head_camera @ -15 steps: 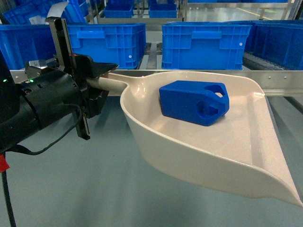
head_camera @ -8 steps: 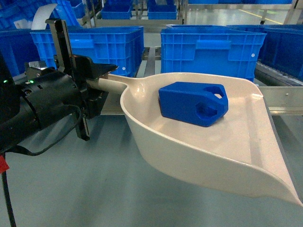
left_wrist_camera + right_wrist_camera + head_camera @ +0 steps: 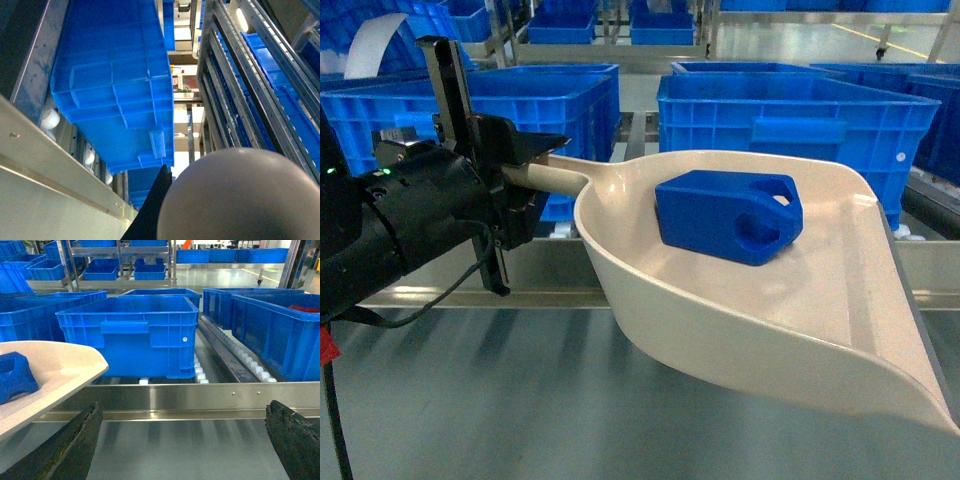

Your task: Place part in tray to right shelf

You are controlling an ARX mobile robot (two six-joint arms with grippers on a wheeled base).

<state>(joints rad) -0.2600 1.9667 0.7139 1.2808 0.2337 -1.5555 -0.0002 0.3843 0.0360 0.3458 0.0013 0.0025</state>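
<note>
The rail [image 3: 740, 262] of the shelf [image 3: 165, 400] is sitting lower in the head view than a second ago, and the crates [image 3: 790, 125] are looming larger. The left gripper [image 3: 525, 170] is clamping the handle of the tray [image 3: 800, 320]. The part [image 3: 728, 215] is lying in the tray, before the rail. The right gripper [image 3: 185, 440] is spread wide, holding nothing. Behind the rail, white rollers [image 3: 240, 357] are carrying crates; grey floor is lying below.

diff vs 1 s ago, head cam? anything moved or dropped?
The view has shifted: the shelf's metal front rail sits lower in the head view and the blue crates behind it loom larger, so the robot seems to have closed in on the shelf. Nothing grasped or released. Unchanged: the left gripper stays clamped on the tray handle, and the blue part lies in the same spot in the tray.
</note>
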